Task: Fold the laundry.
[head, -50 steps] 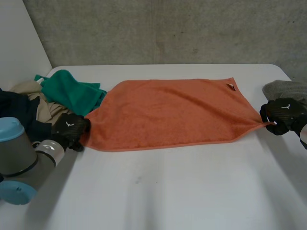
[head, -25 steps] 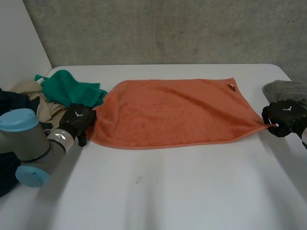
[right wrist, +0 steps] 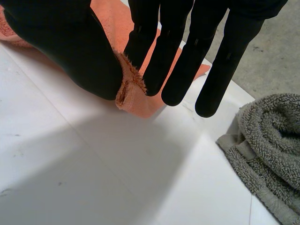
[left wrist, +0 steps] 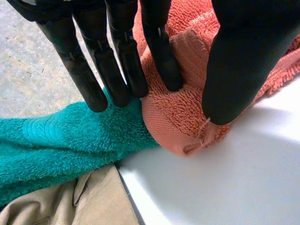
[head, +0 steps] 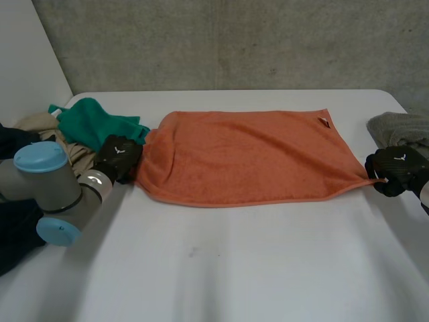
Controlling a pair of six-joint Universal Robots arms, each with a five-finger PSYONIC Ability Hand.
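Left hand: you have the left hand (left wrist: 236, 61) clamped on the orange towel (head: 248, 157). The thumb and the nearest finger squeeze a bunched corner between them, and the other fingers lie straight alongside.
Left hand position: it sits at the towel's near corner on the robot's left, low over the desk (head: 234, 268), with the grey arm and its light-blue cap just behind it.
Right hand: your right hand (right wrist: 70, 47) also grips the towel. Its thumb pinches the frayed corner tip against one finger, and the remaining fingers are straight and touch nothing.
Right hand position: it is at the near corner on the robot's right, and that corner is drawn out to a point.
Orange towel: it lies flat and spread across the middle of the desk, lengthwise between the two hands. It is rumpled at the left hand's end. A small label (head: 324, 122) shows at the far corner on the right.
Green towel: the green towel (left wrist: 61, 140) lies crumpled just beyond the left hand's fingertips and touches the orange corner.
Beige garment: the beige garment (left wrist: 84, 201) lies partly under the green towel at the desk's edge.
Dark garment: the dark garment (head: 13, 235) is heaped beside the left arm.
Grey towel: the grey towel (right wrist: 267, 136) is rolled up near the right hand, apart from the orange corner.
Backdrop: you see a concrete wall (head: 234, 40) behind the desk.
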